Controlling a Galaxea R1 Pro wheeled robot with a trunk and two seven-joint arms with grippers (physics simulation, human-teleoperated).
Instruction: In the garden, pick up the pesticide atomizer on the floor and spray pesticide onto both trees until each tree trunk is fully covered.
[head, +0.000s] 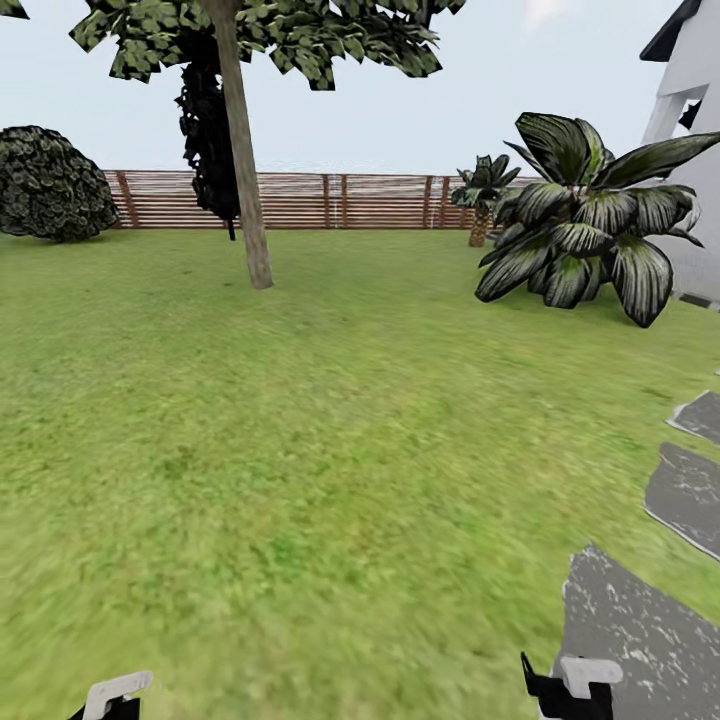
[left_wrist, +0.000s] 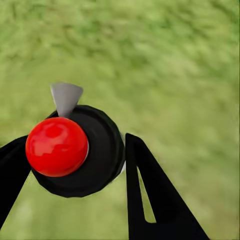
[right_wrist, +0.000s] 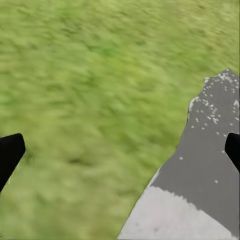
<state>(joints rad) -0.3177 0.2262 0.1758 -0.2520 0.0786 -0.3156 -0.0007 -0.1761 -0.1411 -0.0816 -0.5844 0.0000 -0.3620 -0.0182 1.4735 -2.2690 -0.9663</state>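
Atomizer (left_wrist: 75, 150) pinched btwn left gripper (left_wrist: 75, 165) fingers — right gripper (right_wrist: 120, 150) spread wide.

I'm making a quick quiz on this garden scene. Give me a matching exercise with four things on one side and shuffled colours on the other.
Things:
1. ball between the left hand's fingers
2. stepping stone
3. fence
4. lawn

Colours:
A. green
B. brown
C. red
D. grey

Pairs: 1-C, 2-D, 3-B, 4-A
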